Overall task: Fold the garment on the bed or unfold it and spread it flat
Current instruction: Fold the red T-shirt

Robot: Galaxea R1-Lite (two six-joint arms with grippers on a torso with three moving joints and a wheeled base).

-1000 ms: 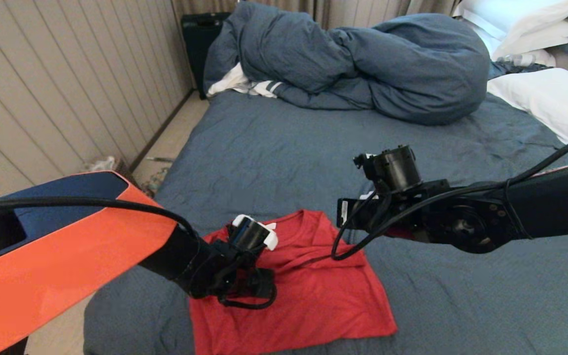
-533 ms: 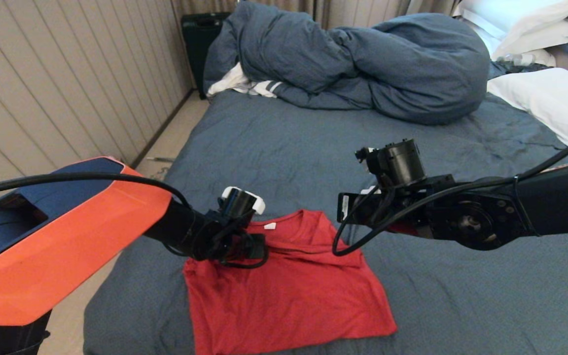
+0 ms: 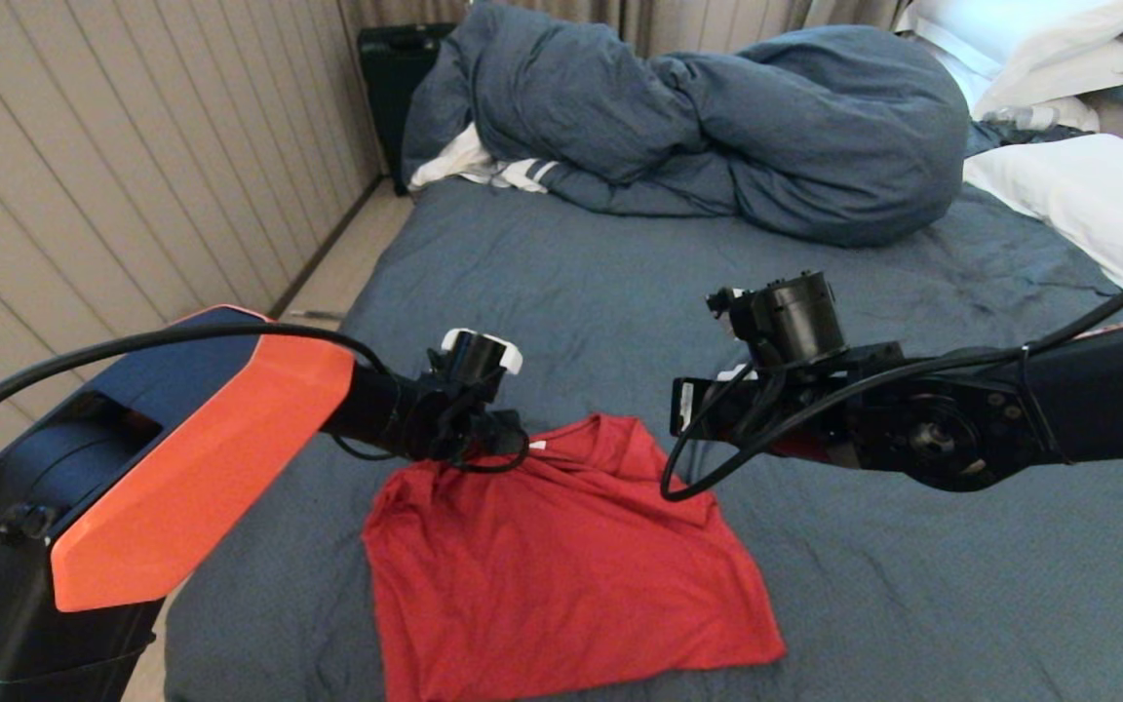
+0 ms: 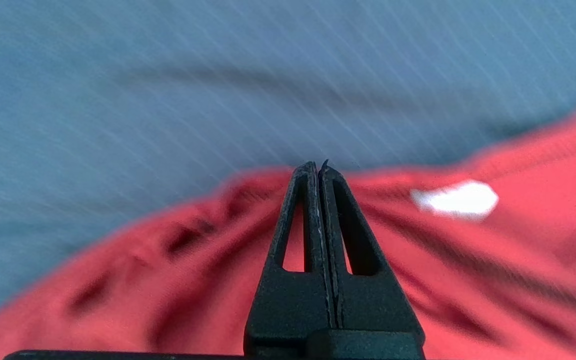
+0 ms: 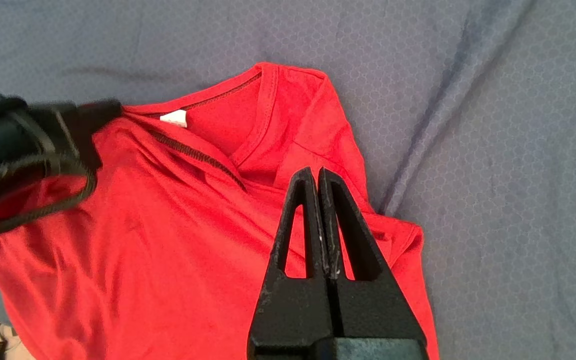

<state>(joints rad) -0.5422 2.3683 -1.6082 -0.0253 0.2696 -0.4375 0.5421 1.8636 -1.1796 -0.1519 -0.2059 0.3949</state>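
Your wrist views alone show both pincers, left gripper (image 4: 318,167) and right gripper (image 5: 316,175), pressed together empty above the T-shirt (image 3: 561,575) near the bed's (image 3: 912,585) front edge.

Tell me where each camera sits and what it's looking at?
Head view: from the robot's head, down at the bed and red T-shirt; both arms show.
Left wrist view: behind the shut left gripper, over the shirt's edge.
Right wrist view: behind the shut right gripper, above the collar.
All share the T-shirt; both wrist views show its white neck tag.

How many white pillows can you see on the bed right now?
3, maybe more hidden. One white pillow lies along the bed's far right edge; two more are stacked in the far right corner, behind the bunched duvet.
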